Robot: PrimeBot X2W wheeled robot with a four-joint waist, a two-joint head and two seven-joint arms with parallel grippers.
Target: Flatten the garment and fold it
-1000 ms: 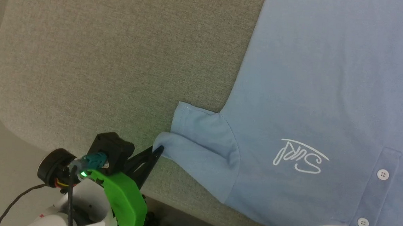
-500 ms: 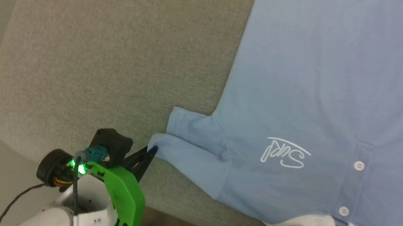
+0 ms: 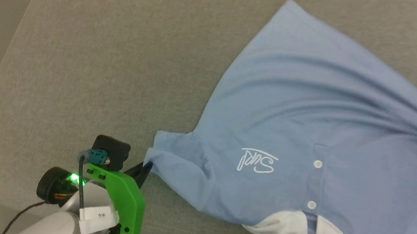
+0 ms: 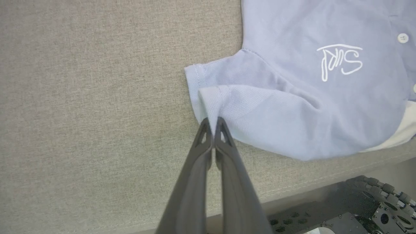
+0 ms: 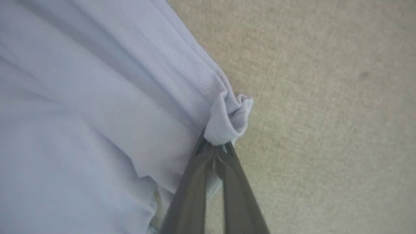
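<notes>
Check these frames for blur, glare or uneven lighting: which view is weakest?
Head view: slightly motion-blurred, evenly lit, a green indicator light glowing behind the left gripper. Left wrist view: crisp weave on the garment, no glare. Right wrist view: weakest, soft throughout, colour washed pale, right gripper blurred.

**Left gripper** [image 3: 147,165]: two long dark grey fingers [image 4: 195,182] that taper to narrow tips, each with a triangular cut-out near the tip.

**Right gripper** [image 5: 213,148]: dark tapered fingers [image 5: 188,201] of the same form.

**Left wrist assembly, head view:**
- bright green moulded plastic bracket [image 3: 129,203] with small dark screw holes
- black box-shaped camera housing [image 3: 112,151]
- teal cylindrical connector [image 3: 97,157]
- lit green indicator lamp [image 3: 74,177]
- black round joint cap [image 3: 51,190], with red and yellow wires [image 3: 59,196] at its edge
- thin black cable [image 3: 79,196]
- white label [image 3: 99,215] with small dark characters
- pale grey forearm shell [image 3: 48,227]

**Left wrist view, lower right:** dark segmented roller wheel [image 4: 380,190] beside a dark perforated metal plate [image 4: 344,224]
</notes>
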